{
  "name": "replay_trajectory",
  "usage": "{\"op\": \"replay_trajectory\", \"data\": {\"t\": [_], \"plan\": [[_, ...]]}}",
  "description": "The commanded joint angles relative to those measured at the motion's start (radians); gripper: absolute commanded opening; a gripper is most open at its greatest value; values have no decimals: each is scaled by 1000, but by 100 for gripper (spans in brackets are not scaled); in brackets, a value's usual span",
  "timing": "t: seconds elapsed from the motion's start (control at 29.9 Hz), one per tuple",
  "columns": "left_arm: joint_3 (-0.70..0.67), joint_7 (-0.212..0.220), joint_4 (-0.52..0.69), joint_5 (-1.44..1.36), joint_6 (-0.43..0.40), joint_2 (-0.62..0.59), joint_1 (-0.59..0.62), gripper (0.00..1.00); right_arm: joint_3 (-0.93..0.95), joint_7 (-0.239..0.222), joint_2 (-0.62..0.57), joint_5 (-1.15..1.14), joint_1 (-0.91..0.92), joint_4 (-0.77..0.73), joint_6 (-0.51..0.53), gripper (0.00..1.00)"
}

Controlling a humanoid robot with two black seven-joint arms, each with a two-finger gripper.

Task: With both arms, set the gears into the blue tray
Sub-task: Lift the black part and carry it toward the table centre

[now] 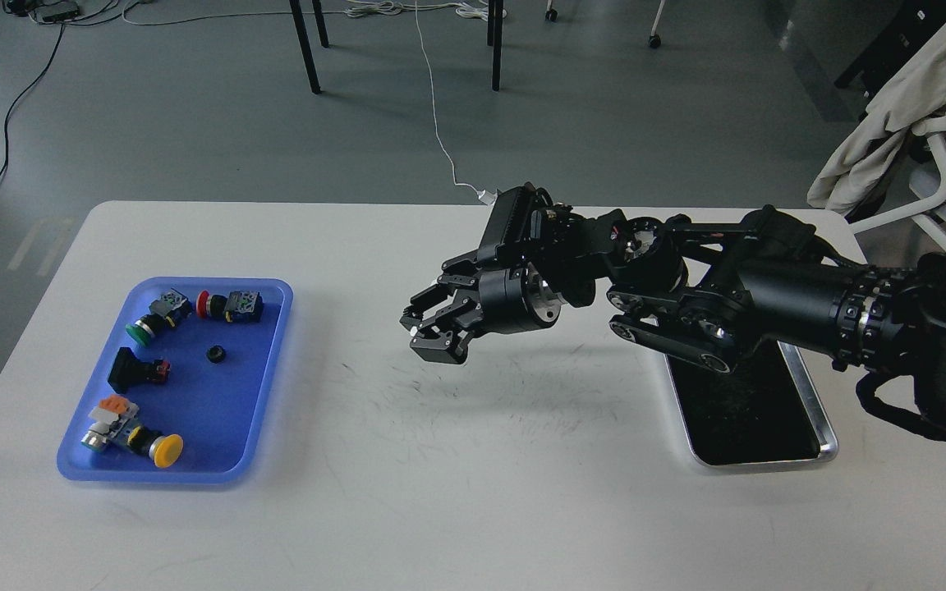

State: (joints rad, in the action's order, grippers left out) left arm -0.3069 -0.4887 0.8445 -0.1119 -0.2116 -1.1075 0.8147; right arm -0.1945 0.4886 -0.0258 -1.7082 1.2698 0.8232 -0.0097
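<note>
The blue tray (222, 406) lies at the table's left. One small black gear (215, 355) rests inside it, among coloured push-button switches. My right arm reaches in from the right, low over the middle of the table. Its gripper (430, 328) hangs above bare tabletop, well to the right of the blue tray. The dark fingers are curled toward each other, and whether anything sits between them is too dark to tell. My left arm is out of view.
In the blue tray lie a green switch (149, 322), a red switch (227, 305), a black switch (135, 369) and a yellow switch (140, 435). A silver metal tray (824, 439) with a dark bottom sits at the right, partly under my right arm.
</note>
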Motion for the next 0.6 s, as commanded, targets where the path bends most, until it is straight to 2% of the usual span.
{"op": "replay_trajectory", "data": {"t": [0.0, 0.33, 0.57], "plan": [[0, 0, 8, 0, -2, -14, -2, 98, 6, 0, 26, -1, -29, -54, -45, 1], [2, 0, 16, 0, -25, -60, -2, 98, 6, 0, 26, -2, -109, -196, -154, 1], [2, 0, 31, 0, -26, -78, -2, 98, 9, 0, 26, -4, -133, -179, -170, 1]]}}
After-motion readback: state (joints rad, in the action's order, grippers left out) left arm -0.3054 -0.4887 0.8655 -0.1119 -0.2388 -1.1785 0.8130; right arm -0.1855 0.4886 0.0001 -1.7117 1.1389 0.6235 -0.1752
